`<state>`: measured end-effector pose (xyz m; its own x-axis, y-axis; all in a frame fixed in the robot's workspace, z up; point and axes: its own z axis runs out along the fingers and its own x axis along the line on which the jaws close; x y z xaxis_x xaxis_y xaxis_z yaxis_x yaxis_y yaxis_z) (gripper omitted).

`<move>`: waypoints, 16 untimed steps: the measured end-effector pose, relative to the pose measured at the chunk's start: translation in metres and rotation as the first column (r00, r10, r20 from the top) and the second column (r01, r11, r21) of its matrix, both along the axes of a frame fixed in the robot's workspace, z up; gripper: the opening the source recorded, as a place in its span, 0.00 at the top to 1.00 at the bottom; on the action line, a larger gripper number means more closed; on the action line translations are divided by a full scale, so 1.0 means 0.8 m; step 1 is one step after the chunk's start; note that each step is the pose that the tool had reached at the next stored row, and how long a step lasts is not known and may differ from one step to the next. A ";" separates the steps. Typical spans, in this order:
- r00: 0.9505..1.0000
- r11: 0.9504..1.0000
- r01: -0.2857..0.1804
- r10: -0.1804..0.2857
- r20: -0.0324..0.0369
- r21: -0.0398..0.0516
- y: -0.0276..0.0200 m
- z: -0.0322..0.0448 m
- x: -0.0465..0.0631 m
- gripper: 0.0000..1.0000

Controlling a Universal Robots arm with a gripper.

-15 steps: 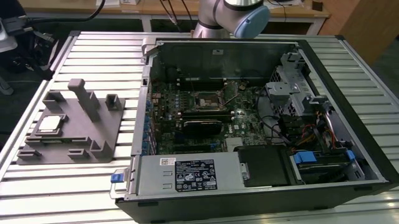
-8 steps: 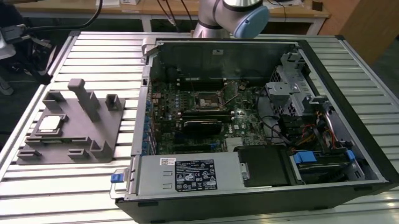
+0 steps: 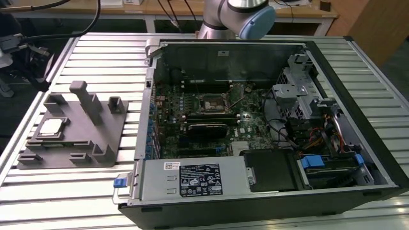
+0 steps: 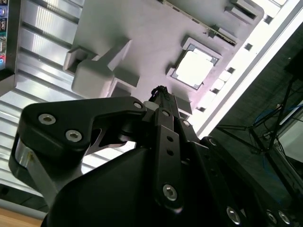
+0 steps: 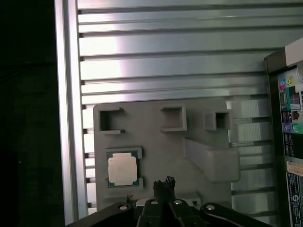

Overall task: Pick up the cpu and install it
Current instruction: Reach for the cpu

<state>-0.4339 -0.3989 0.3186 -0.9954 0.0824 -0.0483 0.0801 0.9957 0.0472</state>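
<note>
The cpu (image 3: pixel 51 127) is a small silver-grey square chip lying flat in a recess of the grey fixture block (image 3: pixel 105 129), at the exterior view's left. Both wrist views look down on the cpu (image 5: pixel 122 169) (image 4: pixel 194 68) from well above. My gripper (image 5: pixel 164 182) (image 4: pixel 158 91) hangs high over the block, off to one side of the chip and touching nothing. Its fingers meet at the tips, shut and empty. The open computer case (image 3: pixel 357 76) lies on its side, and the motherboard's square socket (image 3: pixel 211 103) is uncovered near the board's middle.
The fixture block (image 5: pixel 161 151) carries tall posts (image 3: pixel 83 98) and slots around the chip. A ribbed metal tabletop (image 3: pixel 96 52) holds both block and case. Inside the case are a black module (image 3: pixel 208 128), drive cage (image 3: pixel 294 93) and cables (image 3: pixel 319 139). The arm's base (image 3: pixel 236 14) stands behind the case.
</note>
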 end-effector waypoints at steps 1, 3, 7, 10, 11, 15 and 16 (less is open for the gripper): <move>1.000 1.000 0.000 0.000 0.000 0.000 0.0000 -0.0017 -0.001 0.89; 1.000 1.000 0.000 0.000 0.000 0.000 0.0000 -0.0052 -0.005 0.89; 1.000 1.000 0.000 0.000 0.000 0.000 0.0000 -0.0117 -0.010 0.89; 1.000 1.000 0.000 0.000 0.000 0.000 0.0000 -0.0146 -0.015 0.89; 1.000 1.000 0.000 0.000 0.000 0.000 0.0000 -0.0155 -0.016 0.89; 1.000 1.000 0.000 0.000 0.000 0.000 0.0000 -0.0194 -0.022 0.89; 1.000 1.000 0.000 0.000 0.000 0.000 0.0000 -0.0203 -0.024 0.89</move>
<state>-0.4530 -0.3989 0.3024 -0.9954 0.0824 -0.0481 0.0802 0.9957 0.0471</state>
